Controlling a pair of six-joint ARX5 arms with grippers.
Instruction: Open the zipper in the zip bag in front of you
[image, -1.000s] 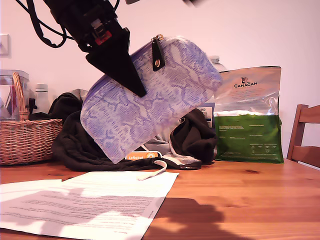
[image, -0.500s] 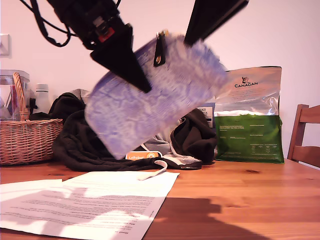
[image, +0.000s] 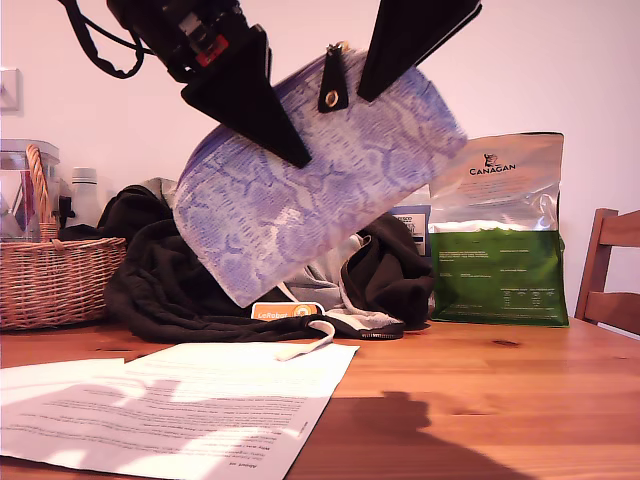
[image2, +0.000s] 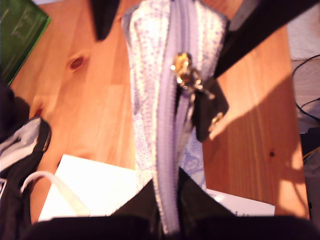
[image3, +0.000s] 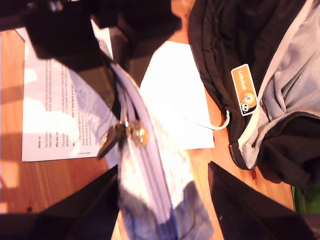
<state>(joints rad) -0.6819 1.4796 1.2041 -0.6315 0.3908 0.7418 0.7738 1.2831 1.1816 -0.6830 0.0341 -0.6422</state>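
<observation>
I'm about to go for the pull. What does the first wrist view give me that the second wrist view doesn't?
Only the first wrist view: my first gripper shut on the zipper edge, with the purple line running straight from it to the slider, and a knot in the wooden table.
Only the second wrist view: my second gripper open, straddling the zip bag, and the orange label on the black jacket.
Both: the bag, the dark pull tab hanging off to one side, and the paper.

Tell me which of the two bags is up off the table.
The zip bag, the lilac snakeskin pouch held tilted in the air by my first tool. The green-and-silver Canagan bag stands on the table.
</observation>
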